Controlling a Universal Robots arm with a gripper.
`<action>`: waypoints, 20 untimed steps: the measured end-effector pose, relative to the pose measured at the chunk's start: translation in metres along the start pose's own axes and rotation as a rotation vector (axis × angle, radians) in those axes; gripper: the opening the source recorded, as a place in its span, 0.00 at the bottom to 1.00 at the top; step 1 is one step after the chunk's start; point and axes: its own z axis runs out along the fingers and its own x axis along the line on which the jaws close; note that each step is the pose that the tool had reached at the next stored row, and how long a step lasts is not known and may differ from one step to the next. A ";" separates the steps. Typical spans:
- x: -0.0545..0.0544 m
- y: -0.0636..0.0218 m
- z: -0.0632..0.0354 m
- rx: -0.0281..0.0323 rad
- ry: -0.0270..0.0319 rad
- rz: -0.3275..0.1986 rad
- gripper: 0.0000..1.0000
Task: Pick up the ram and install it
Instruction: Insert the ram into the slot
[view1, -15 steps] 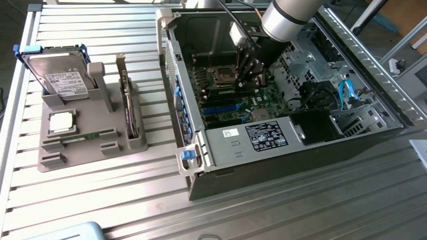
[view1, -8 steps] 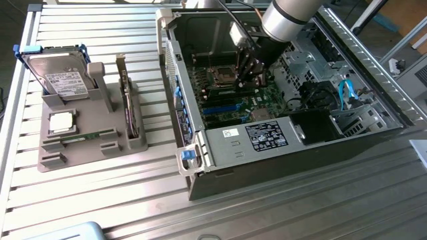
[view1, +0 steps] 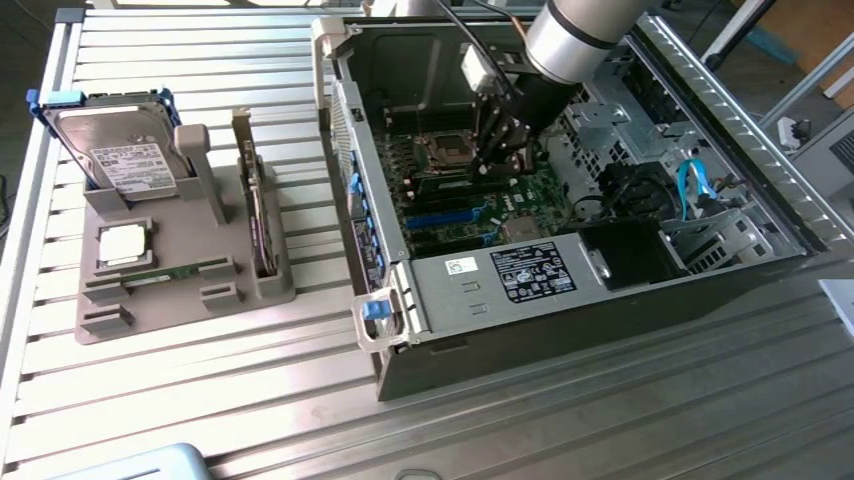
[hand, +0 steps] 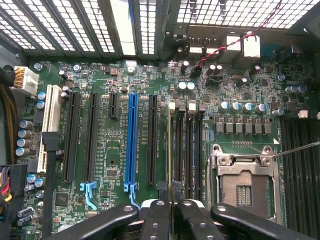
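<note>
Pincer: black rounded fingers of the gripper (hand: 173, 205) (view1: 501, 150), pressed together on the ram (hand: 169, 150).
Ram: thin stick held edge-on, over long black memory slots, beside the square metal socket (hand: 243, 185).
Motherboard (hand: 117, 140): green, dotted with cylindrical capacitors.
Case (view1: 441, 290): grey sheet metal, open, on the ribbed table (view1: 200, 400).
Tray (view1: 160, 310): grey moulded holder, at the exterior view's left.

Hard drive (view1: 123, 155), probably processor (view1: 123, 243), on grey holder (view1: 174, 300)

Exterior high, oblique; wrist close, perhaps straight-down, over shared motherboard (view1: 467, 195) (hand: 115, 165)
</note>
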 end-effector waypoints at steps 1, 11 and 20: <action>0.000 0.0000 0.0000 0.0000 -0.0001 0.000 0.12; 0.000 -0.0005 0.0019 0.0000 0.0000 0.000 0.12; -0.002 -0.0009 0.0037 0.0005 -0.0027 0.014 0.12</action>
